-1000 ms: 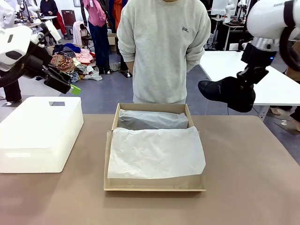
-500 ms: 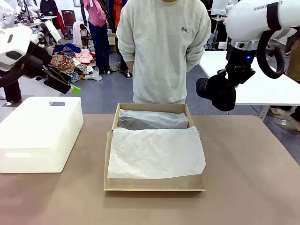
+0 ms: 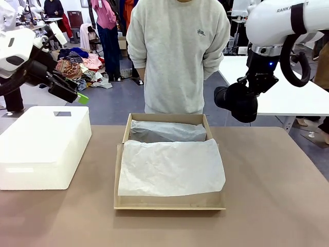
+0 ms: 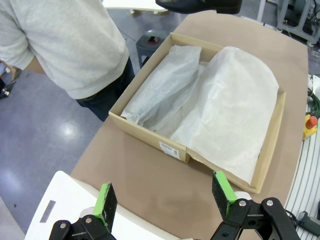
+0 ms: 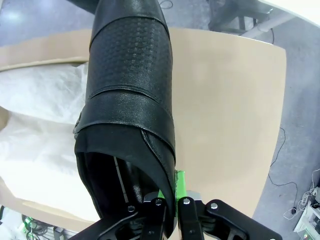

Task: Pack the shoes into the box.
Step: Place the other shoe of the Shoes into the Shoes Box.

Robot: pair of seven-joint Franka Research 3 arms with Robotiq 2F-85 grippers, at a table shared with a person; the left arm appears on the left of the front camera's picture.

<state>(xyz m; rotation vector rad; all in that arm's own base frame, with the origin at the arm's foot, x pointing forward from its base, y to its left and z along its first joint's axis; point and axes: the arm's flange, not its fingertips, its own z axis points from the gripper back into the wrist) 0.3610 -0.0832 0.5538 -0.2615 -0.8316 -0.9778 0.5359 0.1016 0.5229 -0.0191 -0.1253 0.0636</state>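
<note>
A glossy black shoe [image 3: 237, 101] hangs in the air past the box's far right corner, with my right gripper [image 3: 255, 85] shut on it. In the right wrist view the fingers [image 5: 170, 202] pinch the shoe's [image 5: 131, 95] heel wall, toe pointing away. The tan cardboard box [image 3: 169, 204] lies open at the table's middle, lined with white tissue paper [image 3: 170, 167]. A tissue-wrapped bundle [image 3: 167, 131] lies along its far wall; what it holds is hidden. My left gripper [image 3: 79, 96] hovers open at the far left, above a white block. In its wrist view the left gripper [image 4: 165, 200] looks down at the box [image 4: 145, 134].
A big white rounded block [image 3: 43, 146] sits on the table's left part. A person in a grey sweatshirt [image 3: 177, 56] stands right behind the box, hands behind the back. Bare brown table [image 3: 272, 195] lies right of the box and in front of it.
My right arm has carried the shoe left, closer to the box's far right corner, and turned it. In the last half second it hardly moved. The left arm stays still.
</note>
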